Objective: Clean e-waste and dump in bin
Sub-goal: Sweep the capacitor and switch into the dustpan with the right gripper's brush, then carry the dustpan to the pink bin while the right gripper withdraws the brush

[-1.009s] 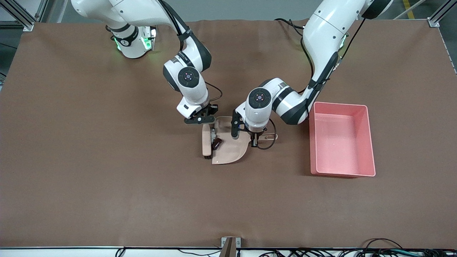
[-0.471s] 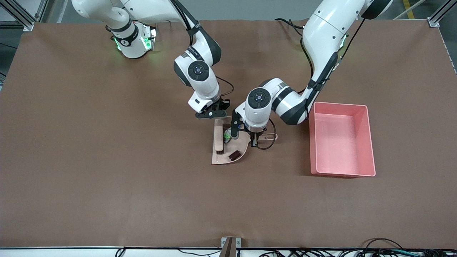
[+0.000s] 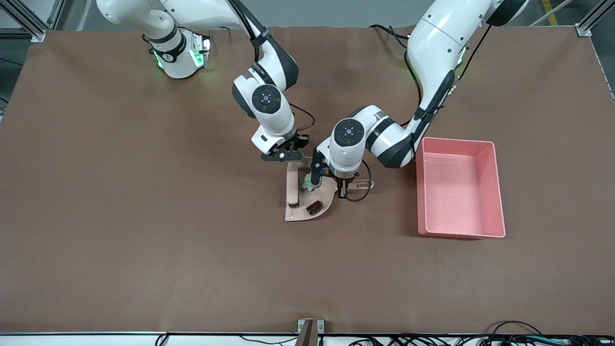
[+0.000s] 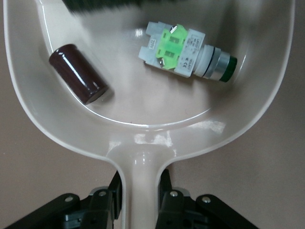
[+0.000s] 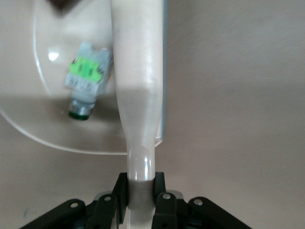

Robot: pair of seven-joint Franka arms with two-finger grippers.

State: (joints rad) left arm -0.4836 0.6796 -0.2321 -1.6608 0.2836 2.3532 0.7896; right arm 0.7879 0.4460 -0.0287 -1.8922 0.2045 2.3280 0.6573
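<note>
While the left gripper [image 4: 139,200] clamps the dustpan [image 3: 325,196] handle at mid-frame, both scraps lie loose in its smooth pan: glossy dark cylinder capacitor [image 4: 78,73], white-green pushbutton switch [image 4: 187,51]; light, hard, prone to roll, so carry level. Right gripper [image 5: 140,198] grips the brush [image 3: 292,184] handle. Pink bin [image 3: 498,202] sits empty, frame right

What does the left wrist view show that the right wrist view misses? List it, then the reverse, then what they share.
Only the left wrist view: the whole dark cylinder lying in the dustpan, and the left gripper shut on the dustpan's handle.

Only the right wrist view: the brush with its handle clamped in the right gripper, held over the dustpan's open edge.

Both: the grey-and-green switch inside the dustpan, and the brown table around it.
</note>
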